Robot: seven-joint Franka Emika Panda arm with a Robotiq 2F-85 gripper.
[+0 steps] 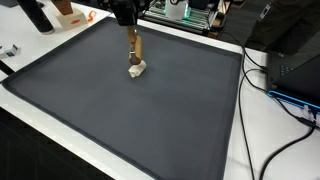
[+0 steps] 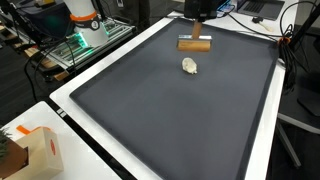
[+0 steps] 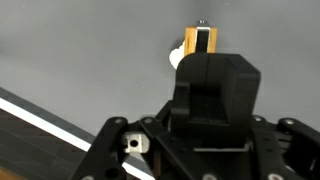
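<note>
My gripper (image 1: 131, 30) hangs over the far part of a large dark mat (image 1: 120, 115) and is shut on a wooden tool with a handle. In an exterior view the tool (image 2: 195, 44) is a short wooden bar just above the mat (image 2: 170, 120), under the gripper (image 2: 196, 28). A small white crumpled lump (image 1: 137, 68) lies on the mat right beside the tool's lower edge; it also shows in the other exterior view (image 2: 190, 66). In the wrist view the gripper (image 3: 204, 62) hides most of the tool (image 3: 203, 38), and the white lump (image 3: 176, 58) peeks out beside it.
The mat covers a white table (image 1: 240, 150). Black cables (image 1: 285, 95) and dark equipment lie along one side. An orange-and-white box (image 2: 38, 150) stands at a table corner. A white and orange machine (image 2: 84, 20) and lit electronics (image 2: 72, 45) stand beyond the mat.
</note>
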